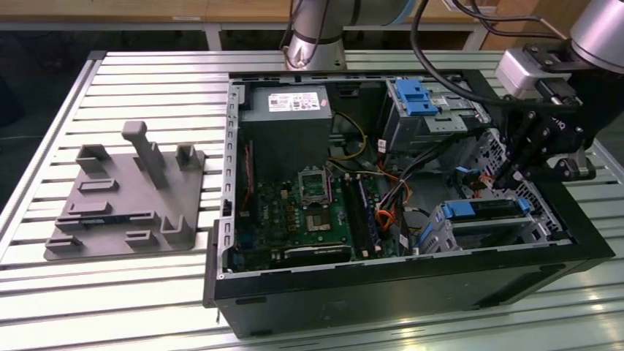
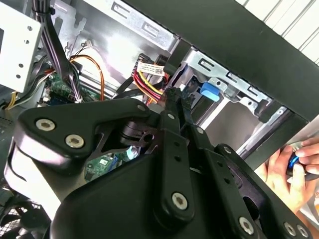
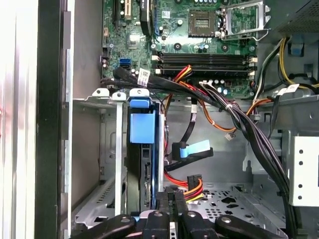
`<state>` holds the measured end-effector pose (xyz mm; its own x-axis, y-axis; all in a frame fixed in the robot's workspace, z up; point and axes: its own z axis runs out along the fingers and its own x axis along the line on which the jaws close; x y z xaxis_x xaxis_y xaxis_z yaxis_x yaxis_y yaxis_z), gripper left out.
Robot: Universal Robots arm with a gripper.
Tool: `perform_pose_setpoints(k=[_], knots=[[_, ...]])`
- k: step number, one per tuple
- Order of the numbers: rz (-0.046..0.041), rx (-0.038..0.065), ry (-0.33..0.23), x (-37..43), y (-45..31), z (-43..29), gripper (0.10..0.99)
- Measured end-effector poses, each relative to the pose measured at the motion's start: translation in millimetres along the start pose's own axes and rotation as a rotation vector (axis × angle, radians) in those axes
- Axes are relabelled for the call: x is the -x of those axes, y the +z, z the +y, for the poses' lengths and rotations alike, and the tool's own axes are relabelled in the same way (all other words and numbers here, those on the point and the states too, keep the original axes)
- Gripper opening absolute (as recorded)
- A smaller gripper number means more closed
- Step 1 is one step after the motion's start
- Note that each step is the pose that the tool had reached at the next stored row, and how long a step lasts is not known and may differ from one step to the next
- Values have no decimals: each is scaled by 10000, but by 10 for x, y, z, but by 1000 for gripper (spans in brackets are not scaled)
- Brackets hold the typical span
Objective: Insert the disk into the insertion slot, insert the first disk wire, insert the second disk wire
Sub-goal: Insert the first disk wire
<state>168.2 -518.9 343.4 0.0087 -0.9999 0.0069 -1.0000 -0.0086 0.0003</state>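
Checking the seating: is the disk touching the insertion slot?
Touching. In the first wrist view the disk sits inside the insertion slot, its blue carrier against its wall.

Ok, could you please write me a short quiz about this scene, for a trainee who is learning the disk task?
1. True or false: the disk already sits inside the insertion slot.
2. What lies on the table at the exterior view's left of the computer case? A) a keyboard B) a grey fixture C) a screwdriver
3. Short answer: on which side of the computer case, in the exterior view, does the tool hang?
Key: 1 true; 2 B; 3 the exterior view's right.
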Motion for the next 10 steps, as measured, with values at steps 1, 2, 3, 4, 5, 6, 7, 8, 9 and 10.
perform_pose_setpoints(k=[1,2,3,4,5,6,7,8,9,10], knots=[[-44,-1,-3,-11,0,2,165],[-69,-2,-4,-18,0,2,165],[-70,-2,-4,-18,0,2,165],[-71,-2,-4,-18,0,2,165],[-67,-2,-3,-18,0,2,165],[-62,-2,3,-19,0,3,165],[-61,-1,66,-19,0,5,165],[-60,-1,183,-19,0,5,165],[-60,0,321,-19,1,4,165],[-61,0,453,-19,2,4,165]])
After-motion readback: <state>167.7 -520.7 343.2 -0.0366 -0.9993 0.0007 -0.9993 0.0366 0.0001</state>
